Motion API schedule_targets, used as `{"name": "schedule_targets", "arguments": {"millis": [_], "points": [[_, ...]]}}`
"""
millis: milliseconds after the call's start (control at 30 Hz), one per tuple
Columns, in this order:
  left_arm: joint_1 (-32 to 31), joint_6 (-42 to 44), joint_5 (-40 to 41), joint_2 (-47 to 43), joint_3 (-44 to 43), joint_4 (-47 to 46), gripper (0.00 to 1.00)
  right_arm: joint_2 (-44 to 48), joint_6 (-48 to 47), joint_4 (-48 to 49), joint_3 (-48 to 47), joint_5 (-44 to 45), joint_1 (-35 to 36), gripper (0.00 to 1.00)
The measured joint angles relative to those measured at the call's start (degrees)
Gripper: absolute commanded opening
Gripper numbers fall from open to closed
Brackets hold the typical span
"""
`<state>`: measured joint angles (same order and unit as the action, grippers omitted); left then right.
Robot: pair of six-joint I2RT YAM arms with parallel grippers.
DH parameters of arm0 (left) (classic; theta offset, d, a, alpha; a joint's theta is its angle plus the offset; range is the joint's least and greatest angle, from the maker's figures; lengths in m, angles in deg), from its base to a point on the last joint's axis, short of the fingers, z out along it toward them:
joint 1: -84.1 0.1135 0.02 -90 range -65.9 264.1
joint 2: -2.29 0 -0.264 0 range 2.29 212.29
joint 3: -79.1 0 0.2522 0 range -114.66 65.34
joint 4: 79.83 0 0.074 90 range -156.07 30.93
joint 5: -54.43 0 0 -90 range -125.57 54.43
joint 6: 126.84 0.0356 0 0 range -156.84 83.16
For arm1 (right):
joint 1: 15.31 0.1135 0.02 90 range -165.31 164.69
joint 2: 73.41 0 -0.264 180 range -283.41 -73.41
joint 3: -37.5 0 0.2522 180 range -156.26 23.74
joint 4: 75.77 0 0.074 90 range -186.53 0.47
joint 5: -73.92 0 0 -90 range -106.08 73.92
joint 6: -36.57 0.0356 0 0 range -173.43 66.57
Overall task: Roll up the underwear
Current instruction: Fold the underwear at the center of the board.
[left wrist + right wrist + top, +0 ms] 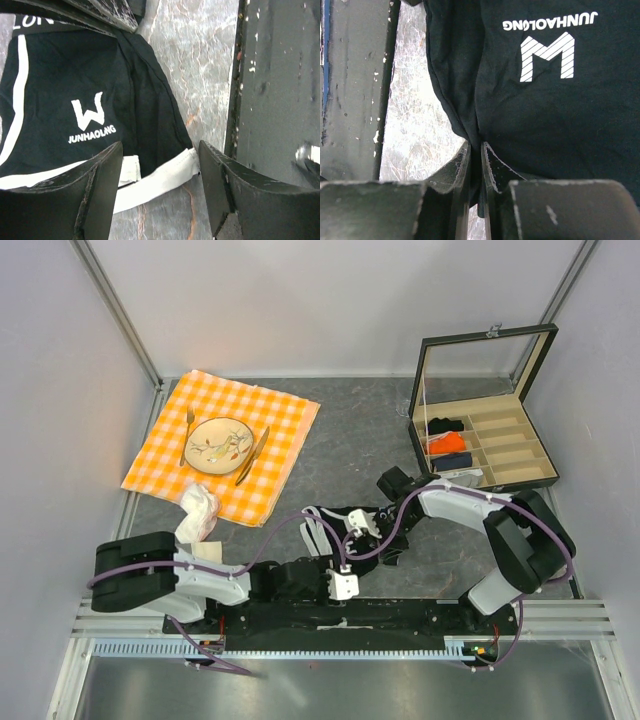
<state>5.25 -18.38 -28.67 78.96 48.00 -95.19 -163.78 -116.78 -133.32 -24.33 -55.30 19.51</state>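
Near the middle of the near edge of the grey table (370, 430), you have the underwear (75, 65) lying on the bare surface, just beyond the black plate (350, 615) that carries the arm bases. It is black, with a white-lettered black waistband, white edge trim and a white "W" logo over the word JUNHAOLONG. Your left gripper (160, 192) is spread wide, and the white-trimmed hem lies between the two fingers, with one finger (95, 200) over the black cloth and the other over bare table beside the plate. Your right gripper (476, 175) is pressed together on a fold of the black fabric, pinching it at the garment's edge closest to the plate. From above, both arms reach inward from their bases and meet over the garment. At the far left corner you can see an orange checked cloth (285, 420) with a plate (192, 447) on it, a fork (189, 435) on its left and a knife (252, 455) on its right. A crumpled white rag (198, 512) sits at that cloth's near edge. Toward the far right corner, a compartmented box (520, 483) stands with its glass lid (480, 365) raised, and its leftmost slots hold a black roll (446, 426), an orange roll (445, 444) and a dark blue roll (453, 461).
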Motion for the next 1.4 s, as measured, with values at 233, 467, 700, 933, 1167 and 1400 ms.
{"name": "schedule_targets", "arguments": {"millis": [233, 467, 700, 933, 1167, 1400], "points": [[0.0, 0.3, 3.5, 5.3, -2.0, -3.8, 0.71, -0.3, -0.5, -1.4, -0.1, -0.9, -1.6, 0.18], [0.0, 0.8, 5.1, 6.0, -2.1, -4.5, 0.57, -0.6, -1.1, -3.0, -0.6, -1.3, -1.9, 0.18], [0.0, 0.8, 4.7, 6.2, -2.6, -2.6, 0.17, -0.9, -1.9, -4.6, -1.4, -2.3, -2.8, 0.18], [0.5, 0.2, 3.0, 6.1, -3.1, -0.9, 0.02, -1.9, -2.9, -6.6, -2.3, -3.1, -3.4, 0.18], [6.6, -5.2, -6.1, 3.3, -4.9, 3.4, 0.02, -4.7, -2.6, -9.5, -5.0, -4.9, -5.1, 0.19], [17.0, -14.2, -18.1, 2.8, -7.4, 7.8, 0.02, -8.7, 0.1, -11.5, -8.7, -5.9, -5.7, 0.21]]}}
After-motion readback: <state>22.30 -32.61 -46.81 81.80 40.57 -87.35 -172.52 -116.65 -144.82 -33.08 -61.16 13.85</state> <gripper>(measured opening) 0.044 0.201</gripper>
